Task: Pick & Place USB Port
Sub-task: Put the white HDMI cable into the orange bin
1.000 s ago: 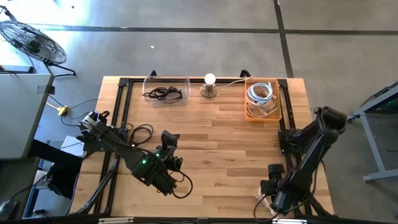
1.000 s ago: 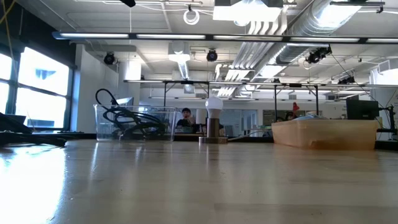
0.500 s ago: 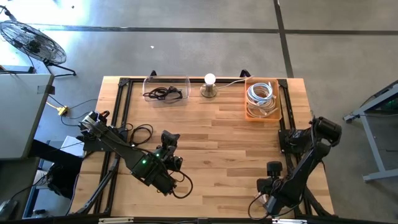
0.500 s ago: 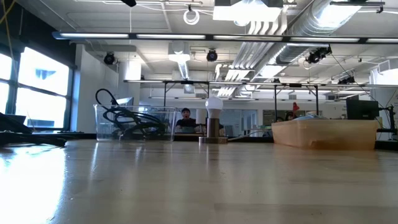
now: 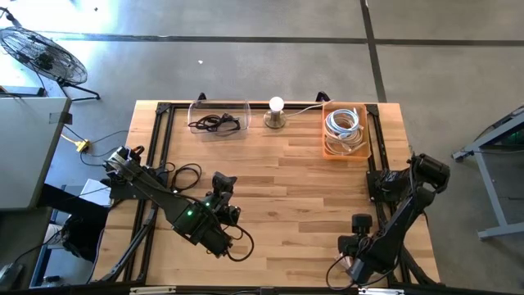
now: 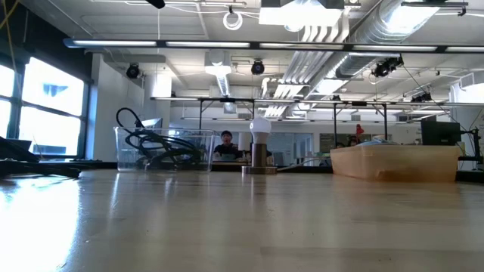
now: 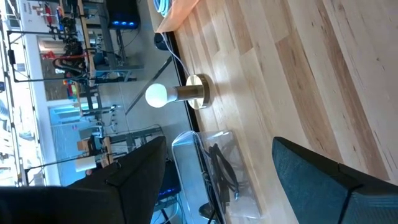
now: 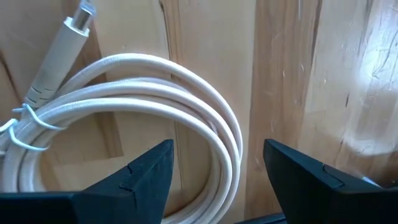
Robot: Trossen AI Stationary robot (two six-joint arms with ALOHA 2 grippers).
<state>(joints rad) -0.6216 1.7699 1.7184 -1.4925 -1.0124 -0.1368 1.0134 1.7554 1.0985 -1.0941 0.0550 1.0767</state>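
A white USB cable point(image 8: 124, 93), coiled and tied, lies on the table near its front right edge, with its plug point(image 8: 78, 22) pointing out of the coil. In the high view a bit of it point(image 5: 346, 262) shows beside my right gripper point(image 5: 355, 264). My right gripper point(image 8: 214, 155) is open and points down close over the coil. Its fingers stand on either side of the coil's bend. My left gripper point(image 5: 223, 182) is open and empty over the table's left front part; in its wrist view point(image 7: 217, 155) it faces the far edge.
An orange tray point(image 5: 345, 131) with more white cables stands at the far right. A clear box point(image 5: 219, 119) with black cables stands at the far left. A small lamp point(image 5: 276, 113) with a white bulb stands between them. The table's middle is bare wood.
My right arm has folded lower, and its gripper has gone down a little and slightly away from the table's near edge over the white cable, then kept still. The cable has stayed where it was.
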